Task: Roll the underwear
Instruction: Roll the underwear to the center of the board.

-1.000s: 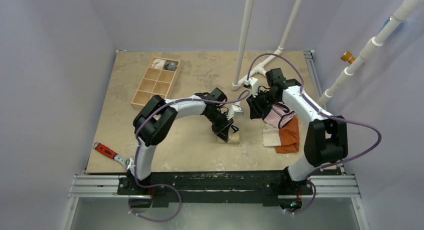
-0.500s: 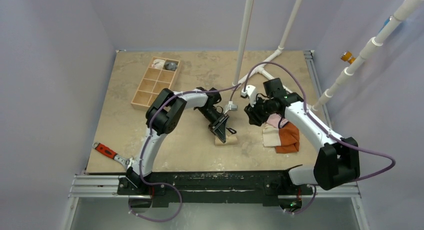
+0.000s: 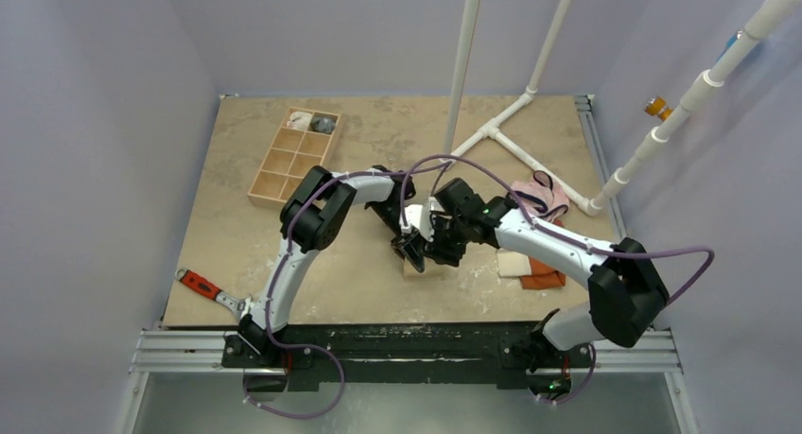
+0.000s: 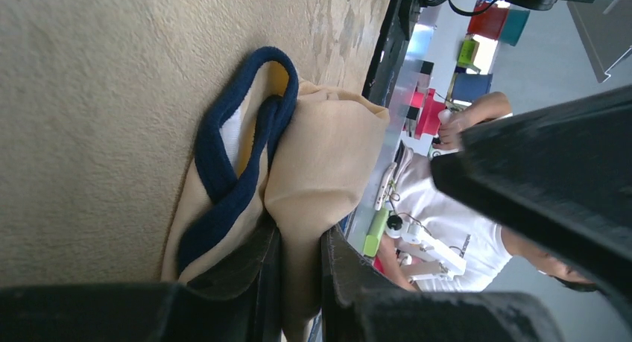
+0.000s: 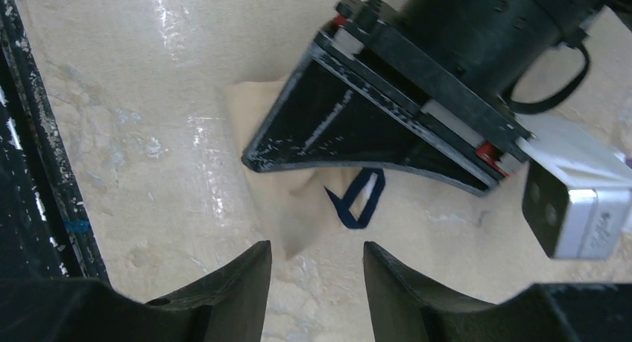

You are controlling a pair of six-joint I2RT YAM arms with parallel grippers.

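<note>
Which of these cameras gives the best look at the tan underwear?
The left wrist view: the underwear sits close up, its navy edging clear, pinched in the left pincer. The right wrist view shows only a part beneath that pincer; the top view shows just a small tan patch.

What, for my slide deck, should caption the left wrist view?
Left hand pinches the bundled tan underwear on the table.
</note>
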